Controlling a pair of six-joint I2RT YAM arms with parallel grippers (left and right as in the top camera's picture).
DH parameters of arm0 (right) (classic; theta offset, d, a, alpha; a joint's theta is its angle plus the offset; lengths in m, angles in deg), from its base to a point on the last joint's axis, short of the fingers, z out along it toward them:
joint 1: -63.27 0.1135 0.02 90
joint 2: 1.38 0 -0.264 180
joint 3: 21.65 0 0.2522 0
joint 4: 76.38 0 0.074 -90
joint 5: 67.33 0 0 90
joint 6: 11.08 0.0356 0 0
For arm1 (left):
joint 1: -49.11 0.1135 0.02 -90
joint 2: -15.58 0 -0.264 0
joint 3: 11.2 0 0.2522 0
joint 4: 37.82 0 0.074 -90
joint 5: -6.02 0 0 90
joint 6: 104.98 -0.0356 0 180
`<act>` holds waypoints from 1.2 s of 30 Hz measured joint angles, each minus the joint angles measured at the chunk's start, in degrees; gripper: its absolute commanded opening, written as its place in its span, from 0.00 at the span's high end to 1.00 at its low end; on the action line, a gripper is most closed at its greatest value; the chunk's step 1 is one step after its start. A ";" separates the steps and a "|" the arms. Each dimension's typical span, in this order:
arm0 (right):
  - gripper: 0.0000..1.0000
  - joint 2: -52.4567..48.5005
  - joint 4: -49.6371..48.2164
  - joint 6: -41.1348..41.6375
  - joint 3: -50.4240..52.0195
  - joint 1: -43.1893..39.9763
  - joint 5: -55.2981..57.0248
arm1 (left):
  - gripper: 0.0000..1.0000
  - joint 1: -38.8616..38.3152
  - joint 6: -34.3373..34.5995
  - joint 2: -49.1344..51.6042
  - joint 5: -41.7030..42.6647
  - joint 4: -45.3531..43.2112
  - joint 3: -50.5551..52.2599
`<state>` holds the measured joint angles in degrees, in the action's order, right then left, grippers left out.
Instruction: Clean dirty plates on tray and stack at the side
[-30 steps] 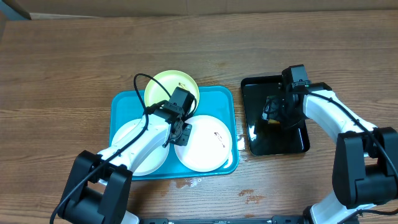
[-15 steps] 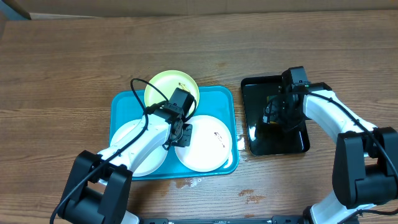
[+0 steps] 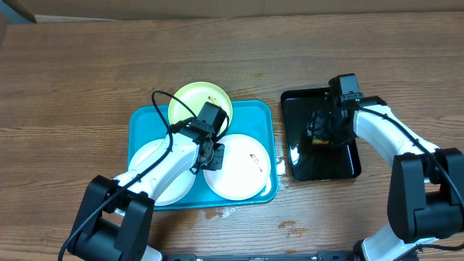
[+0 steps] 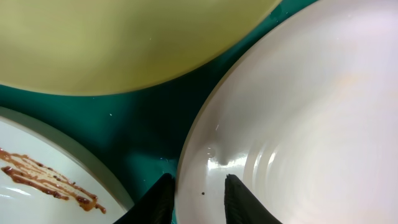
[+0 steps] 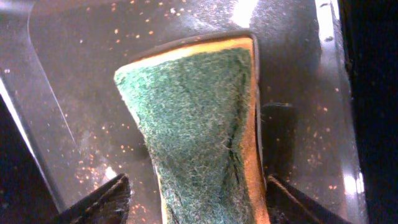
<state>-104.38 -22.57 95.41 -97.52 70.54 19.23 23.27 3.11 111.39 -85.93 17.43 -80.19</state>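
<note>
Overhead, the turquoise tray [image 3: 141, 123] lies left of centre on the wooden table [image 3: 72, 72] and holds all three plates. The yellow-green plate [image 3: 196, 101] hangs over the tray's far rim, with the left white plate [image 3: 145, 161] and the right white plate [image 3: 239, 177] side by side in front of it. The left gripper [image 3: 209, 154] sits low between the two white plates, at the left edge of the right one. From this height its jaws cannot be read. The right white plate shows a small dark squiggle near its middle.

Left wrist view fills in the rest. The jaws are narrow and straddle the rim of the right white plate, one of the fingers [image 4: 239, 202] inside on the plate and the other outside against the rim, still part open. A brown smear [image 4: 43, 177] also shows on the left white plate, a mark the arm hides from above.

Right of the tray and apart from it lies the black tray [image 3: 341, 163], with the right gripper [image 3: 322, 134] down inside it. Only the right wrist view shows what lies there: a sponge [image 5: 193, 118], green scouring side up, on the wet, speckled floor. The jaws stand wide on either side of it, with a clear gap at one finger.
</note>
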 measured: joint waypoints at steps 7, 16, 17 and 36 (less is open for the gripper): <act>0.80 0.00 -1.29 -0.13 1.66 0.00 0.48 | 0.69 0.00 0.00 0.00 0.00 -0.31 0.00; 0.24 0.00 -0.15 -0.20 -0.74 0.00 0.50 | 0.65 -0.02 0.00 0.00 0.00 -0.39 0.00; 0.22 0.00 -0.39 -0.22 -1.66 0.00 0.46 | 0.65 0.00 0.00 0.00 0.00 -0.37 0.00; 0.30 -0.63 -10.16 -0.44 0.20 0.00 3.98 | 0.62 0.00 0.04 0.00 0.00 -0.26 0.00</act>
<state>-105.02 -32.73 94.97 -97.33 70.54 23.20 23.27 3.15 111.39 -85.93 17.17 -80.19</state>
